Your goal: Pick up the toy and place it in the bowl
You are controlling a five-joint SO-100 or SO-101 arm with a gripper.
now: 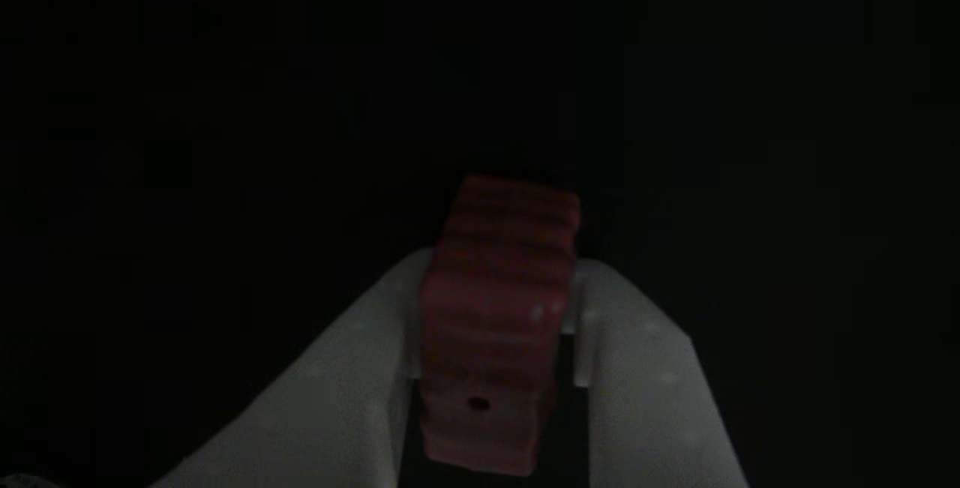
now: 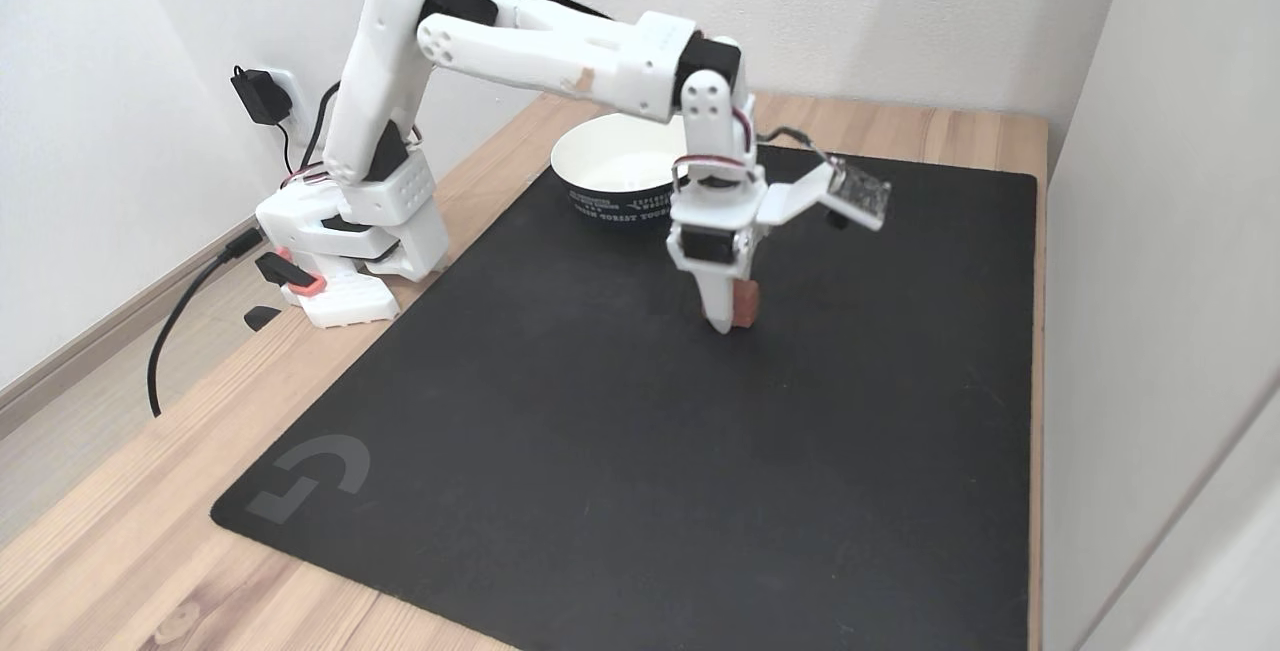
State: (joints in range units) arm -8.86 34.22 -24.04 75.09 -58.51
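Note:
The toy [image 1: 499, 338] is a red-pink ridged block with a small black hole in its near face. In the dim other view it sits between two white fingers, each pressing one of its sides. In the fixed view my gripper [image 2: 730, 316] points straight down at the black mat [image 2: 600, 451], shut on the toy [image 2: 746, 303]. Whether the block rests on the mat or hangs just above it, I cannot tell. The bowl [image 2: 610, 156], white inside with a dark lettered outer wall, stands behind and to the left of the gripper, partly hidden by the arm.
The arm's base [image 2: 340, 251] sits on the wooden table [image 2: 120, 551] at the mat's left edge, with a black cable [image 2: 170, 331] trailing off. A wall [image 2: 1150, 231] runs close along the table's right side. A small camera bracket [image 2: 855, 193] sticks out right of the wrist.

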